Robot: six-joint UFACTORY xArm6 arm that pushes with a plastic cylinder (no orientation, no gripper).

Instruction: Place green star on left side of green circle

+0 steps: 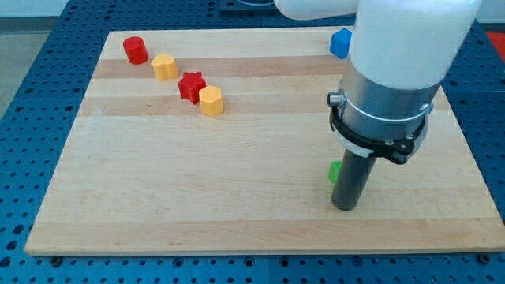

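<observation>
Tip (345, 207) on board (197, 197) at view's lower right, no gripper so grasping nothing, green block (334, 171) touching rod's left, shape unclear, mostly hidden.

Only a green block (334, 171) touches my tip (346, 207); other blocks stand well apart.

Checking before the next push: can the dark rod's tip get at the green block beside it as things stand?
Probably yes. My tip stands right beside the small green block, which peeks out on the view's left of the rod; its shape is mostly hidden. Nothing shows between them on the wooden board.
</observation>
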